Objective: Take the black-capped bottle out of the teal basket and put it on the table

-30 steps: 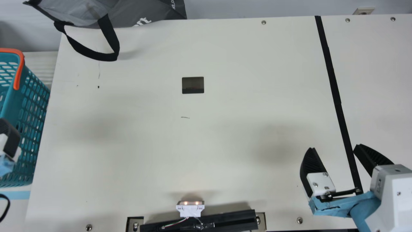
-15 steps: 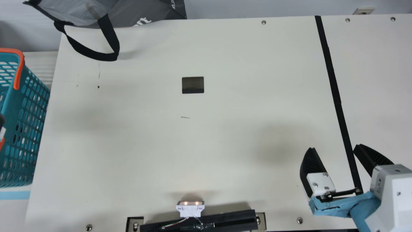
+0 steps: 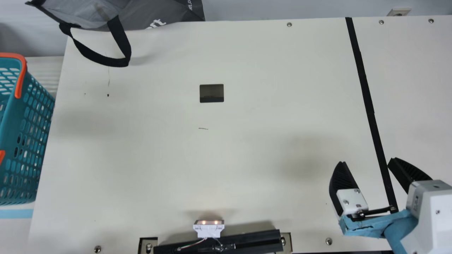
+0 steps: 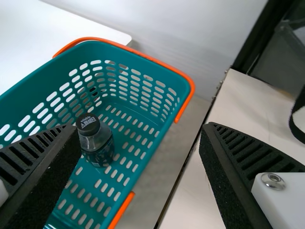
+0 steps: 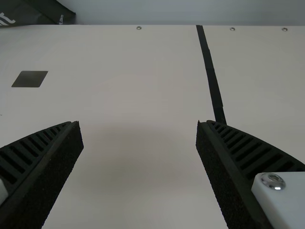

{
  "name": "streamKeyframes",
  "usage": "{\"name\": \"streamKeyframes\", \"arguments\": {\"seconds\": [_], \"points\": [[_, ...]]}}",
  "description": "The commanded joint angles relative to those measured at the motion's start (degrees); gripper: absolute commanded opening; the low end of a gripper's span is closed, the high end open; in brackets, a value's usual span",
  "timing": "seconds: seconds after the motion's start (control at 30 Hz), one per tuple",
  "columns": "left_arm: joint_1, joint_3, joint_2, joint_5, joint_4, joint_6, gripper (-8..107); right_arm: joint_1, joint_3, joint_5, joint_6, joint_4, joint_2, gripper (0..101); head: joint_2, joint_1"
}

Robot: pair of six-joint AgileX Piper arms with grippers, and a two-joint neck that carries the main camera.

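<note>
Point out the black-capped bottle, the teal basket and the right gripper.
Black-capped bottle (image 4: 96, 141): left wrist view, on its clear side below the cap.
Teal basket (image 3: 10, 130): main view, on its rim.
Right gripper (image 3: 367, 161): main view, midway between its open fingertips.

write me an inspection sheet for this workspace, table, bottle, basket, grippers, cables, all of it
surface: cream table with a black strip, a rectangular cutout and small dark marks
job's things: black-capped bottle inside the teal basket, cap up; basket beside the table's left edge
clutter: grey bag at the far left, its black strap looping over the table
left gripper: open, holding nothing
right gripper: open, over the table's near right, holding nothing
cables: thin wires by the white lit module at the near edge
surroundings: pale wall behind, with a socket
spills: nothing seen
</note>
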Motion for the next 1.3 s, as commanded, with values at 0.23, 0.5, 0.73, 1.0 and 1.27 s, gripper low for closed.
{"name": "streamKeyframes", "arguments": {"seconds": [0.23, 0.5, 0.73, 1.0, 1.27], "points": [[9.5, -3.75, 7.23, 3.2, -16.14, 18.37, 107, 0.0, 0.0, 0.0, 0.0, 0.0, 0.0, 91, 0.47, -0.21], [18.38, -6.38, 13.88, 6.42, -26.01, 32.95, 107, 0.0, 0.0, 0.0, 0.0, 0.0, 0.0, 91, 0.47, -0.21], [24.16, -7.85, 19.8, 8.41, -31.83, 43.16, 107, 0.0, 0.0, 0.0, 0.0, 0.0, 0.0, 91, 0.47, -0.21], [27.17, -8.72, 25.29, 10.11, -35.64, 50.84, 107, 0.0, 0.0, 0.08, 0.0, -0.05, 0.0, 91, 0.47, -0.21], [27.17, -9.4, 28.81, 9.79, -37.25, 54.74, 107, 0.0, 0.0, 0.02, 0.0, -0.05, 0.0, 91, 0.47, -0.21]]}}
